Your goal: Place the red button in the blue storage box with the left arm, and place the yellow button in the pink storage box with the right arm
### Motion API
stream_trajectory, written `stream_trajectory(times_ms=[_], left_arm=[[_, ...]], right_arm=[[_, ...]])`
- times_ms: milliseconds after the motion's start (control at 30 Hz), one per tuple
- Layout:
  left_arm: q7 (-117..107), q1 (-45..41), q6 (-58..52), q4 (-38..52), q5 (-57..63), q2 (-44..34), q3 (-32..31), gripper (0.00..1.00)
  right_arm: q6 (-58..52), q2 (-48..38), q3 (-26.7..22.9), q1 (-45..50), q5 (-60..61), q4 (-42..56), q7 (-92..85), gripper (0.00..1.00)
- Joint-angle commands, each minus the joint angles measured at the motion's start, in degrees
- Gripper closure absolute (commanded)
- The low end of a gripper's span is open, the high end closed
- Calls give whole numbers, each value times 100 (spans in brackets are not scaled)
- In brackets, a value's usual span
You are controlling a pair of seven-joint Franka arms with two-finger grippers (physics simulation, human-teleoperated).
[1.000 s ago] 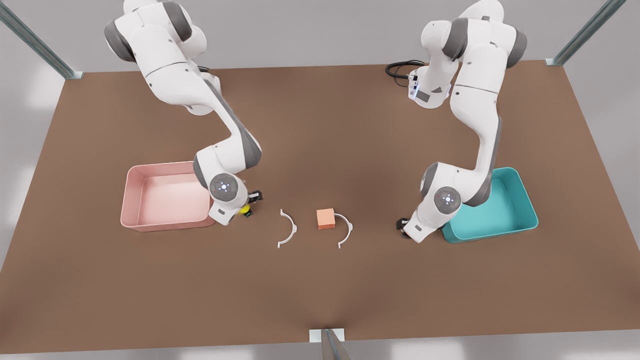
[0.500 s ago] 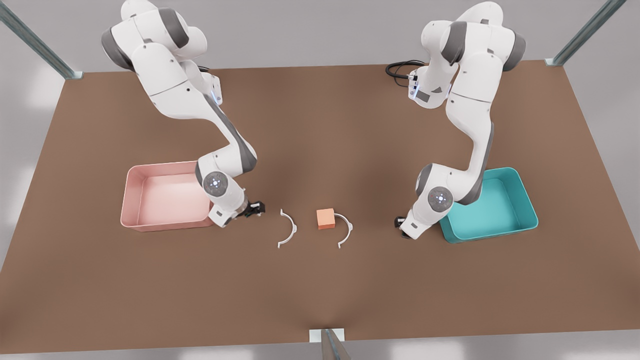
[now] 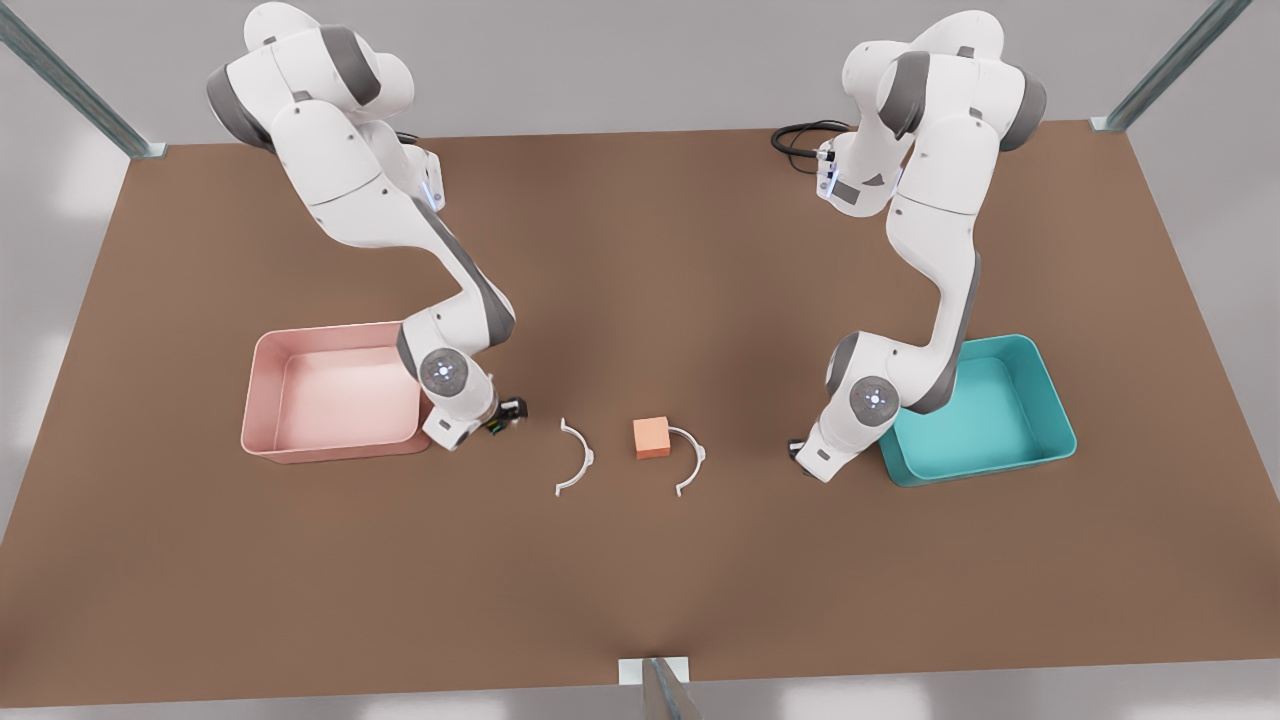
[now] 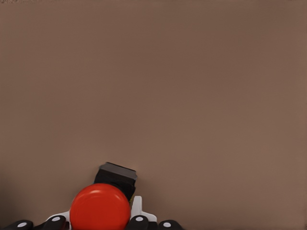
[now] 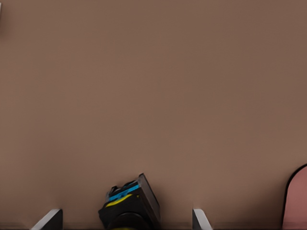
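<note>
Buttons (image 4: 100,207) half-hidden under claws (image 5: 125,221)

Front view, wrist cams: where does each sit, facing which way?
Front view: high, opposite the arm bases, looking down at the table; both arms, right hand by the pink storage box, left hand by the blue storage box.
Left wrist view: on the left arm, facing the table; hand parts beside the red button.
Right wrist view: on the right arm, facing the table; open fingers flank the yellow button.
Shared: front and right wrist views both show the pink storage box.
</note>
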Motion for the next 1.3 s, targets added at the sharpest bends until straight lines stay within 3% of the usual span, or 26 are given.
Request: stream_trajectory(times_ms=[0,67,167,200,433,500,633,900,967,1167,1200,1233,1267], left_arm=[[-130,-7,35,7,14,-5,-2,45],[-130,-7,35,7,5,-22,-2,45],[-130,-7,35,7,5,-66,-2,46],[-138,2,35,7,5,-154,-2,46],[-138,309,18,-986,5,-1603,6,46],[-130,494,18,-1399,5,-2139,-2,46],[283,1065,-9,-1813,-38,-2896,-2,46],[1461,1918,0,-2006,-135,-2527,-2,46],[1470,1962,44,-2112,-135,-2387,-2,46],[1470,1971,642,-2164,-135,-1736,-2,46],[1470,1971,703,-2164,-135,-1692,-2,38],[1470,1971,703,-2164,-135,-1692,-2,0],[1470,1971,703,-2164,-126,-1692,-2,0]], right_arm=[[-47,-9,12,9,-6,-47,37,0],[-47,-35,12,9,-6,-55,37,0],[-55,-53,82,0,3,-64,45,19],[-55,-114,126,0,3,-161,45,19],[15,-70,117,-123,3,-214,-210,19],[32,-61,117,-123,3,-214,-210,37],[103,26,117,-123,-6,-205,-210,41],[103,9,117,-123,3,-152,-210,44],[103,9,117,-123,3,-152,-210,49],[-256,-817,117,-131,3,172,-174,48],[-934,-879,108,-131,3,533,-148,48],[-987,-1046,91,-289,3,551,-209,48],[-1004,-1177,135,-474,3,525,-332,48]])
